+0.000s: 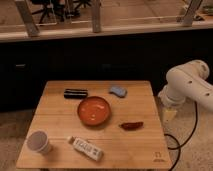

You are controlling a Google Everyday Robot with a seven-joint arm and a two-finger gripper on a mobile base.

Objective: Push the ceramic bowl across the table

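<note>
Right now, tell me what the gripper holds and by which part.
Nothing is held. The gripper hangs beyond the edge of the table at the view's right, apart from the ceramic bowl sitting mid-table.

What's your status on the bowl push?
End effector hangs beside the table, image right. Ceramic bowl mid-table, untouched. Red chili-shaped thing lies between them.

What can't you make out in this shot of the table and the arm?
Camera view:
- The robot arm runs off the right edge; base unseen.
- The gripper, hanging beside the table, right side: too small to detail.
- The white packet: print too small to read.
- The corner logo: too small to read.
</note>
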